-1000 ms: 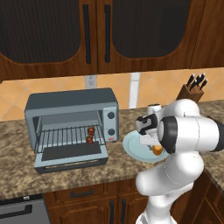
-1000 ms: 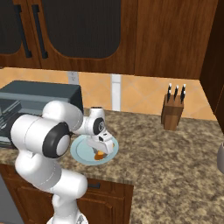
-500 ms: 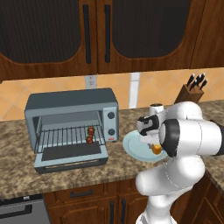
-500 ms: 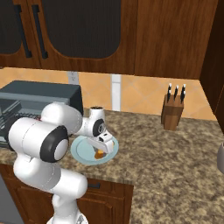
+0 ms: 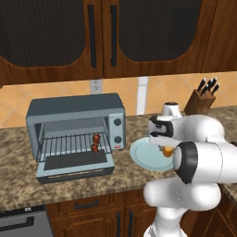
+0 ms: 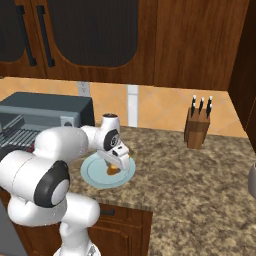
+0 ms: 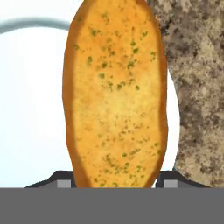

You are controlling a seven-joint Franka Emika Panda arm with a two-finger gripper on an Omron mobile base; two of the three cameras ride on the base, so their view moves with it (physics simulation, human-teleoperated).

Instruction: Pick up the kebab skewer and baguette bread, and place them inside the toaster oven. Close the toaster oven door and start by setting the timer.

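The gripper point(image 7: 115, 181) is down over the plate point(image 5: 143, 155), near the front of the counter point(image 6: 200, 165), and it is closed on the baguette bread point(image 7: 114, 94). In the hand view the two tips sit tight against the two long sides of the loaf, at its near end, so the long axis of the bread runs straight away from the gripper and across the line between the jaws. The bread lies on or just above the plate; I cannot tell if it is lifted yet.

To the left and a little farther back stands the toaster oven point(image 5: 76, 115). The toaster oven door point(image 5: 76, 169) is folded down flat. The kebab skewer point(image 5: 95, 142) is already on the rack, at its right side. I judge the bread must go left, to the free part of the rack beside the skewer.
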